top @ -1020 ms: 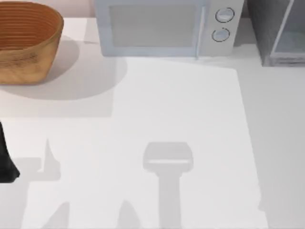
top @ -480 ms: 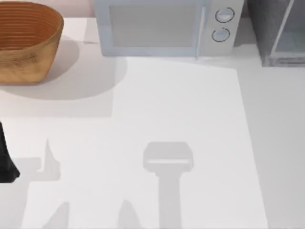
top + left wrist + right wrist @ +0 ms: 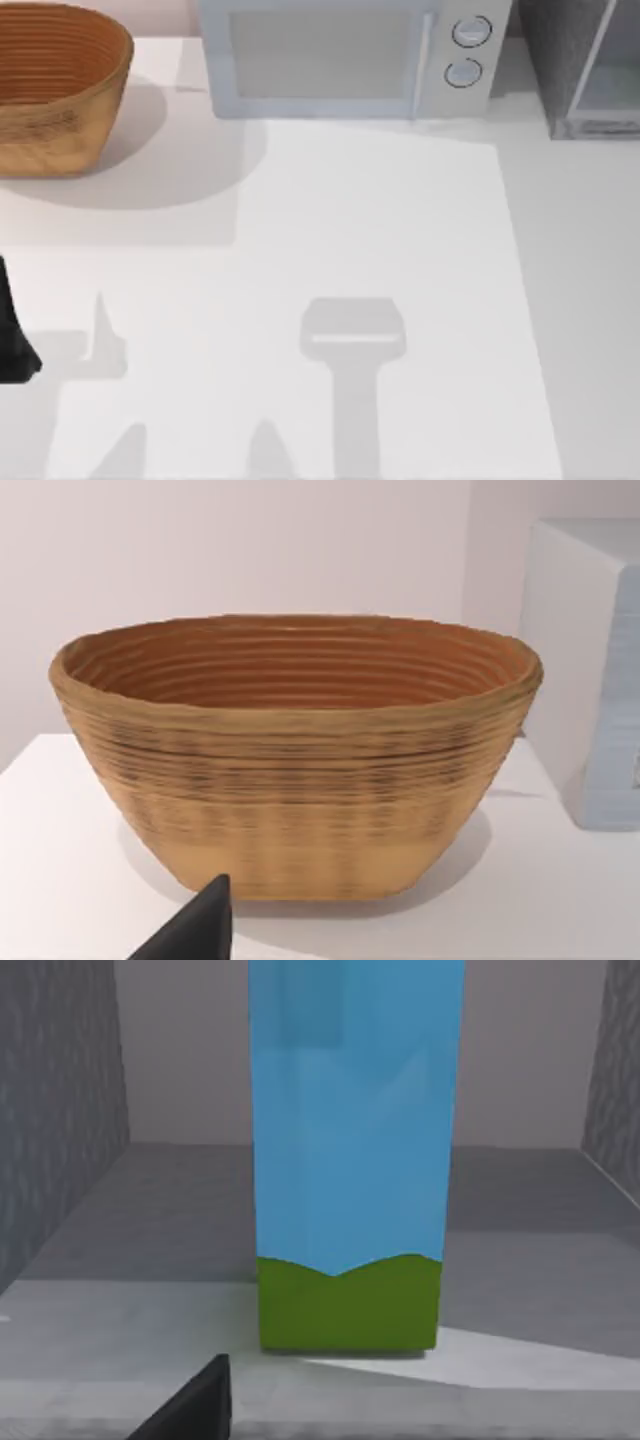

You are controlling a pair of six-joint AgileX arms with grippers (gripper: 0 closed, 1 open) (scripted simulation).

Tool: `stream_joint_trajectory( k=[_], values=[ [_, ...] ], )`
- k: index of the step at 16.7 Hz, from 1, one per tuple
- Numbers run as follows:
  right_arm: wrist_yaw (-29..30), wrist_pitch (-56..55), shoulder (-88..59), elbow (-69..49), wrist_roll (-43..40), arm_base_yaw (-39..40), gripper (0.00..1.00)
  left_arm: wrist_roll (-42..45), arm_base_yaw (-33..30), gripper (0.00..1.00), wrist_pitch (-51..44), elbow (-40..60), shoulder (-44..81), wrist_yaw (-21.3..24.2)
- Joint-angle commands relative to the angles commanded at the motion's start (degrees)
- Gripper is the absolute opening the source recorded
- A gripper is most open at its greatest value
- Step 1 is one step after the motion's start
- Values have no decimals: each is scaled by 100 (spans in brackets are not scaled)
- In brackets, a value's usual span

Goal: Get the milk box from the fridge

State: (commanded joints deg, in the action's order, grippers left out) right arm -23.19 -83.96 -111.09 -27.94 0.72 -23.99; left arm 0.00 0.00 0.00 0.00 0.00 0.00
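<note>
One milk box (image 3: 350, 1160) upright on the fridge (image 3: 580, 65) floor, directly ahead of right gripper (image 3: 190, 1405); grey speckled fridge walls on either side. Flat-sided rectangular carton, smooth light blue above a green base band. Probably light, thin-walled, crushable and somewhat slick: pinch mid-body across opposite flat faces, moderate force. Right finger state: cannot tell. Left gripper (image 3: 195, 930) parked, facing ribbed woven basket (image 3: 295, 750); finger state: cannot tell.

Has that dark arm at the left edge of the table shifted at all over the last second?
No. In the top view the left arm sits at the same spot on the table's left edge, just as far below the wicker basket as before.
</note>
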Motion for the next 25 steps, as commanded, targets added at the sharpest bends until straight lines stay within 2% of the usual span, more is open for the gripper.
stream_joint_trajectory(
  k=[5,9,16,22,25],
  values=[
    [773,1183,-886,-2138,-12,694,100,0,0,100,0,0,0,0],
    [1169,1810,-1249,-2960,-22,1053,100,0,0,100,0,0,0,0],
    [1195,1904,-1315,-3094,-24,1070,100,0,0,100,0,0,0,0],
    [1319,2510,-1988,-4432,-28,1192,100,0,0,100,0,0,0,0],
    [1360,2690,-2148,-4722,-31,1230,100,0,0,100,0,0,0,0]
  ],
)
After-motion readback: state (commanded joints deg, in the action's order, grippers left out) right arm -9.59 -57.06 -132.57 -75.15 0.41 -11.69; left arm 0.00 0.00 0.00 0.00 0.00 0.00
